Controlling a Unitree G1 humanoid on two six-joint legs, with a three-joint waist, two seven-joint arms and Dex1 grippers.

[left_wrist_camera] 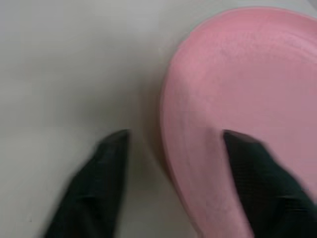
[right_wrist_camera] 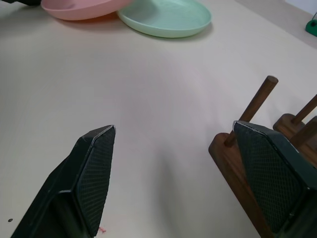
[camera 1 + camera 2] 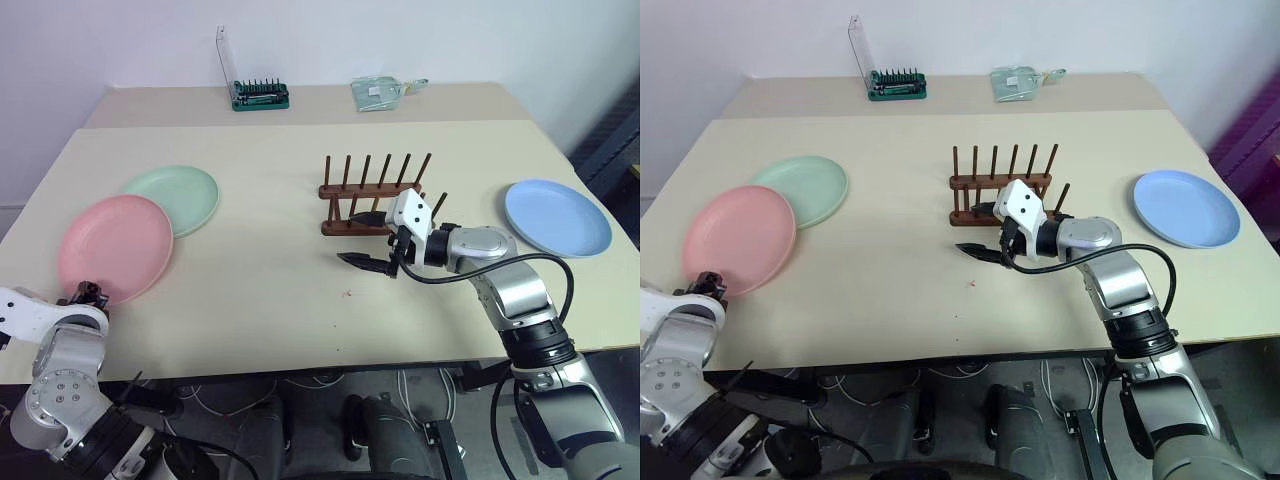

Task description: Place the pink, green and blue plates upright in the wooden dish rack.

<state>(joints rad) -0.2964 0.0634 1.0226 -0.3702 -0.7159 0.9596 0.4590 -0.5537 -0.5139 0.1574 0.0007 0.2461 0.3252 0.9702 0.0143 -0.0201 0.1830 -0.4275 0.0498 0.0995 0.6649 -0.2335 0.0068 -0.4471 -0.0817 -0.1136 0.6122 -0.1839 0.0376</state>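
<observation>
small dark reddish-brown wooden dish rack [image 3: 372, 200] sits mid surface [image 3: 270, 290], rails running left-right, pegs up. right claw [image 3: 366, 240] gapes empty at its front rail. left claw [image 1: 173, 148] open, straddling the round flat pink plate [image 3: 113, 246] rim; green plate [image 3: 176, 197] partly tucked under pink; blue plate [image 3: 556, 216] far right

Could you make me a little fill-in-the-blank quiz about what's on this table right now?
1. The pink plate partly overlaps the ____ plate.
2. The rack holds ____ plates.
3. The left tool has its fingers astride the rim of the ____ plate.
4. The right tool, beside the rack, is ____.

Missing words: green; no; pink; open
</observation>
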